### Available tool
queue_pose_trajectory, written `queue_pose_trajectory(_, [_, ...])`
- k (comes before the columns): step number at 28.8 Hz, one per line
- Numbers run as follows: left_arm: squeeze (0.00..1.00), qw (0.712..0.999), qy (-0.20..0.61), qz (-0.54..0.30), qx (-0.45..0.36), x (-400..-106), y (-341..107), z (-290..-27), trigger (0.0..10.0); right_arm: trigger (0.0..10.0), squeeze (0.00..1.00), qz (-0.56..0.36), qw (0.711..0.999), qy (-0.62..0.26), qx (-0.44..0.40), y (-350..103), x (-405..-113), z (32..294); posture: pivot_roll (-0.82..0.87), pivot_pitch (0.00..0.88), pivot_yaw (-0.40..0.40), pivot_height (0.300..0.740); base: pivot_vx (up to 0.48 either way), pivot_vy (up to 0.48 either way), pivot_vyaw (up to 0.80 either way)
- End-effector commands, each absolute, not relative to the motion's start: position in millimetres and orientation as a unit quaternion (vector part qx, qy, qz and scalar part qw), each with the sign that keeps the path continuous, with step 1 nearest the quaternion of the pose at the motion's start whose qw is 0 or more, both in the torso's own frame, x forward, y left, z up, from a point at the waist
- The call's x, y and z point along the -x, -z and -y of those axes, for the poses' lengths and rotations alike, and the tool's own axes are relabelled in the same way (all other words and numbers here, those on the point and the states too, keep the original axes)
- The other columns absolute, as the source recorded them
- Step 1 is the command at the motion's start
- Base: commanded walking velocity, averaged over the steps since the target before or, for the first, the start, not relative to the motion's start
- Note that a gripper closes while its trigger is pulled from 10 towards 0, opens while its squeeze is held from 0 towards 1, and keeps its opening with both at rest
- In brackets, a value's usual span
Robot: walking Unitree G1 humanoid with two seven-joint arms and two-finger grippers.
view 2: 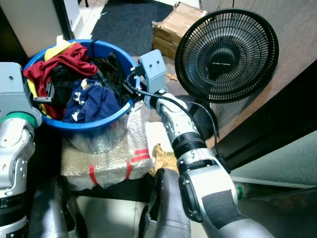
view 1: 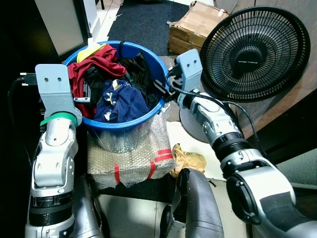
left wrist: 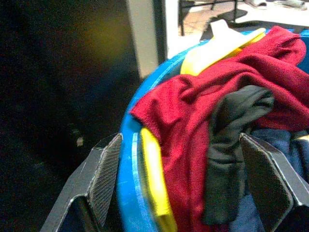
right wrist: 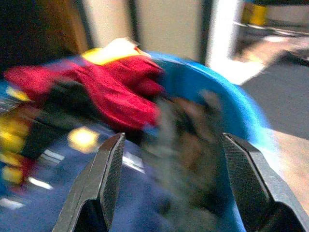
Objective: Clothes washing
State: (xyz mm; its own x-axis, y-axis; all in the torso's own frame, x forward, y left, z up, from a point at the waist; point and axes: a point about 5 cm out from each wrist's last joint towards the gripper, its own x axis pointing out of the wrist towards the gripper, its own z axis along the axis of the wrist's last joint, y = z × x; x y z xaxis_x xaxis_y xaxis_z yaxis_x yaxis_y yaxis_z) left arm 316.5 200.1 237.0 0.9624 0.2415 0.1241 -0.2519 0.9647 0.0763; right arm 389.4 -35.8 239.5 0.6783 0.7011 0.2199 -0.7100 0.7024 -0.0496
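- The blue basin (view 1: 130,124), heaped with clothes, sits on a bubble-wrapped bundle (view 1: 131,161) just in front of the robot; the black fan (view 1: 255,52) stands near it on its right side.
- The left tool (left wrist: 193,186) is spread wide at the basin's left edge, one finger outside the blue rim and the other over the red garment (left wrist: 231,96).
- The right tool (right wrist: 176,186) is also spread wide, at the basin's right edge above the dark clothes (view 1: 138,69), holding nothing.
- Risk, as I judge it: the bundle looks soft and uneven, so an uneven lift on the two sides could tip the basin and spill laundry toward the fan.
- A cable by the right wrist could snag on the rim.
- The right wrist view is blurred, so its contact is unclear.
- What lies beneath the clothes pile is hidden.
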Motion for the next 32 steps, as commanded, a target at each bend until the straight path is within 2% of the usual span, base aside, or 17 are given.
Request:
queue_pose_trajectory(1, [0.00,0.992,-0.121,0.031,-0.036,-317,-227,-199,10.0,10.0,0.00,0.104,0.912,-0.396,-0.024,-237,-388,34,0.08,0.240,-0.102,0.325,0.000,0.000,0.00])
queue_pose_trajectory(3, [0.00,0.991,-0.121,0.036,-0.036,-319,-231,-199,10.0,10.0,0.00,0.097,0.908,-0.405,-0.046,-236,-386,20,0.09,0.235,-0.102,0.325,0.000,0.000,0.00])
queue_pose_trajectory(5, [0.00,0.991,-0.121,0.036,-0.036,-319,-231,-199,10.0,10.0,0.00,0.097,0.908,-0.405,-0.046,-236,-386,20,0.09,0.235,-0.102,0.325,0.000,0.000,0.00])
queue_pose_trajectory(7, [0.00,0.991,-0.124,0.036,-0.038,-318,-230,-200,10.0,10.0,0.00,0.085,0.907,-0.408,-0.055,-239,-385,-1,0.11,0.233,-0.107,0.325,0.000,0.000,0.00])
queue_pose_trajectory(10, [0.00,0.991,-0.125,0.035,-0.038,-318,-230,-201,10.0,10.0,0.00,0.083,0.907,-0.408,-0.056,-241,-384,-9,0.11,0.233,-0.109,0.325,0.000,0.000,0.00])
queue_pose_trajectory(11, [0.00,0.990,-0.128,0.034,-0.040,-316,-229,-202,10.0,10.0,0.00,0.066,0.918,-0.391,-0.022,-239,-386,-14,0.12,0.233,-0.114,0.325,0.000,0.000,0.00])
queue_pose_trajectory(13, [0.00,0.990,-0.128,0.034,-0.040,-316,-229,-202,10.0,10.0,0.00,0.066,0.918,-0.391,-0.022,-239,-386,-14,0.12,0.233,-0.114,0.325,0.000,0.000,0.00])
queue_pose_trajectory(14, [0.00,0.990,-0.131,0.033,-0.042,-315,-228,-203,10.0,10.0,0.00,0.039,0.930,-0.366,0.003,-234,-389,-13,0.12,0.234,-0.116,0.325,0.000,0.000,0.00])
queue_pose_trajectory(15, [0.00,0.990,-0.131,0.033,-0.042,-315,-228,-203,10.0,10.0,0.00,0.039,0.930,-0.366,0.003,-234,-389,-13,0.12,0.234,-0.116,0.325,0.000,0.000,0.00])
queue_pose_trajectory(16, [0.00,0.989,-0.136,0.030,-0.043,-313,-227,-205,10.0,10.0,0.00,0.011,0.941,-0.337,0.028,-227,-393,-7,0.12,0.238,-0.119,0.325,0.000,0.000,0.00])
queue_pose_trajectory(22, [0.00,0.989,-0.141,0.024,-0.045,-312,-225,-207,10.0,10.0,0.00,-0.042,0.952,-0.300,0.054,-214,-398,9,0.11,0.240,-0.120,0.325,0.000,0.000,0.00])
queue_pose_trajectory(30, [0.00,0.988,-0.143,0.018,-0.047,-311,-223,-208,10.0,10.0,0.00,-0.084,0.948,-0.296,0.086,-202,-401,23,0.11,0.249,-0.117,0.325,0.000,0.000,0.00])
queue_pose_trajectory(32, [0.00,0.988,-0.144,0.017,-0.049,-311,-223,-209,10.0,10.0,0.00,-0.087,0.936,-0.328,0.094,-200,-398,18,0.11,0.249,-0.116,0.325,0.000,0.000,0.00])
